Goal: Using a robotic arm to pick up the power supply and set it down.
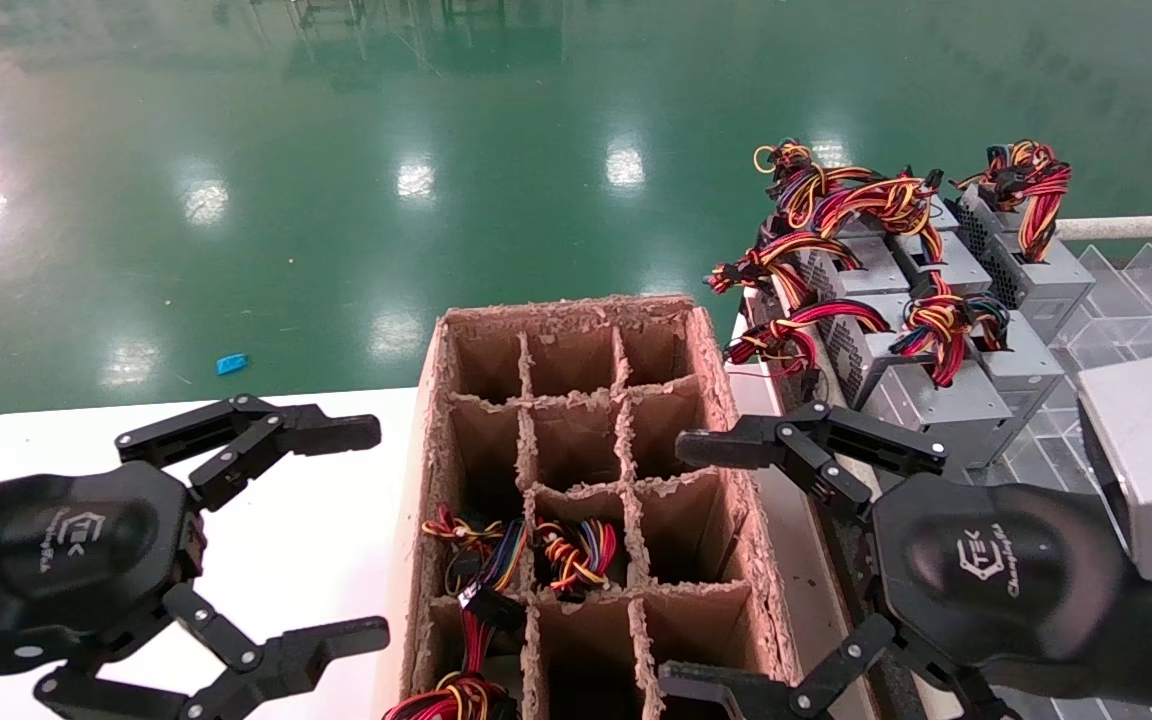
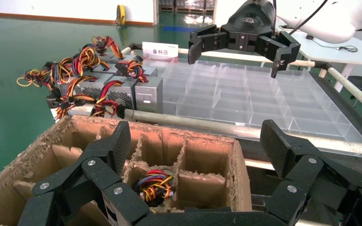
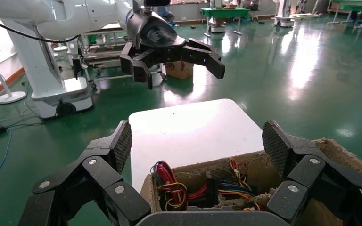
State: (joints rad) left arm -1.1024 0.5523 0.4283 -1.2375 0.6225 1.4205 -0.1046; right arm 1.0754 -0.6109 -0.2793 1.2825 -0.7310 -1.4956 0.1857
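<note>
Beside the divided cardboard box's (image 1: 456, 400) right edge, right gripper (image 1: 706, 560) fingers spread wide, empty, power supplies (image 1: 921, 390) beyond it, left gripper (image 1: 366, 530) likewise spread over the white table (image 1: 316, 540).

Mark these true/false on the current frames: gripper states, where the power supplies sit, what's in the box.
1. The right gripper holds a power supply. False: it is open and empty, beside the cardboard box.
2. The left gripper is open over the white table. True.
3. Every cell of the divided box is empty. False: some near cells hold wire bundles.
4. The power supplies are grouped on the robot's right of the box, wires on top. True.
5. The clear tray is full of power supplies. False: its visible compartments are empty.
</note>
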